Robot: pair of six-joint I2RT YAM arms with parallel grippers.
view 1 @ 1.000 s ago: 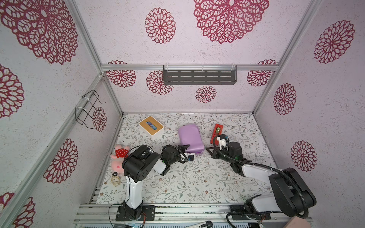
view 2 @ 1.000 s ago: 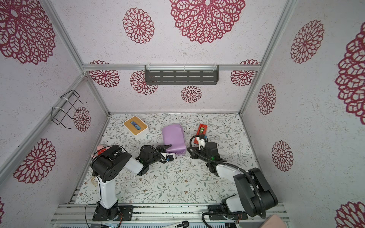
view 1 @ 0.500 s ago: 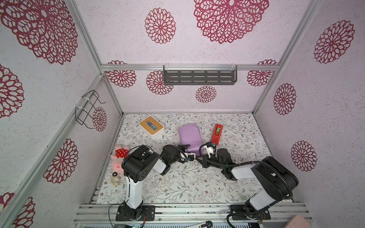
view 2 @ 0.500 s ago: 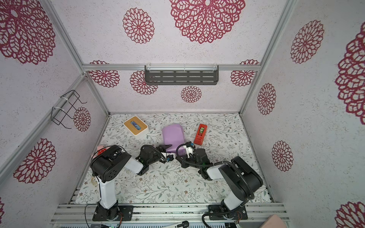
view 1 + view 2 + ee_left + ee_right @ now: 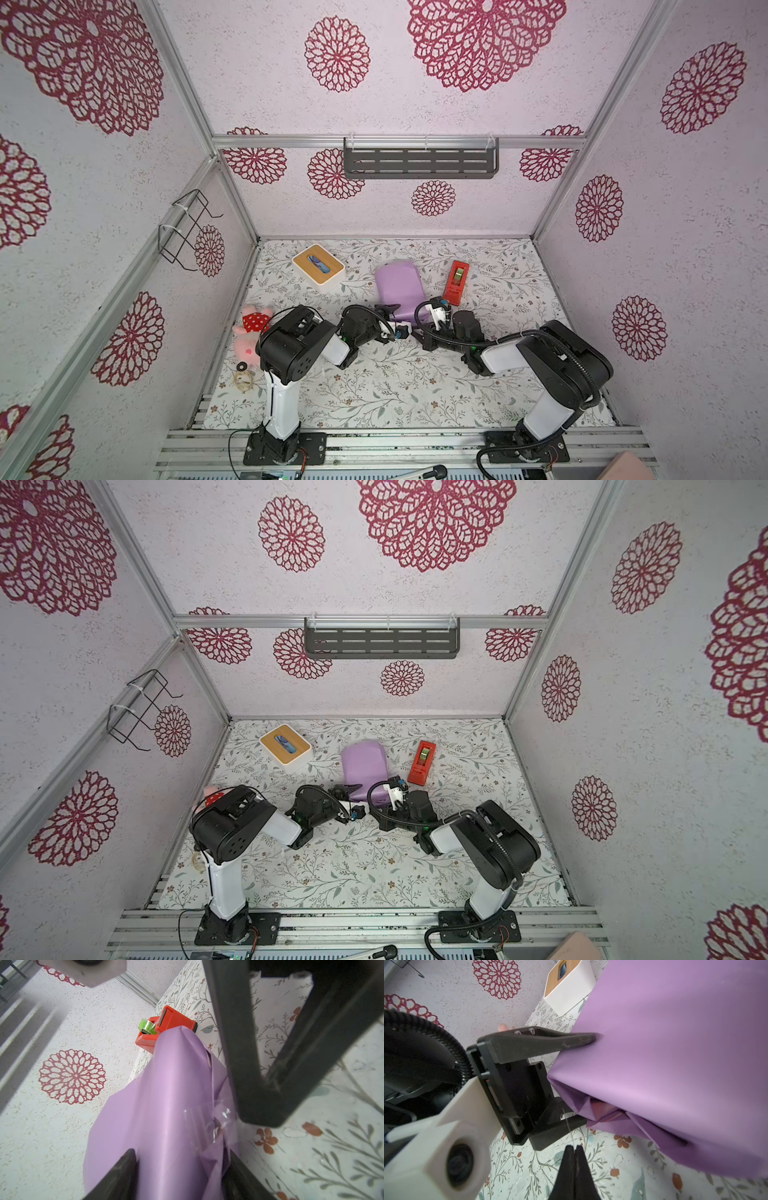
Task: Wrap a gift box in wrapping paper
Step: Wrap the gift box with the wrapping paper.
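**Folds could pop open here**

Lilac wrapping paper [image 5: 400,286] covers the gift box, sitting on the surface [image 5: 395,386] beside the red tape dispenser [image 5: 456,282]. Left hand [image 5: 587,1080] is clamped across its folded end; right hand [image 5: 574,1149] is pinched together. If the left one slips, those folds probably spring loose.

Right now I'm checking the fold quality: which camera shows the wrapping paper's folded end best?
The right wrist view: the wrapping paper has its folded end facing the lens, layers distinct. The left wrist view shows it obliquely, with clear tape. In both top views it is tiny, partly covered.
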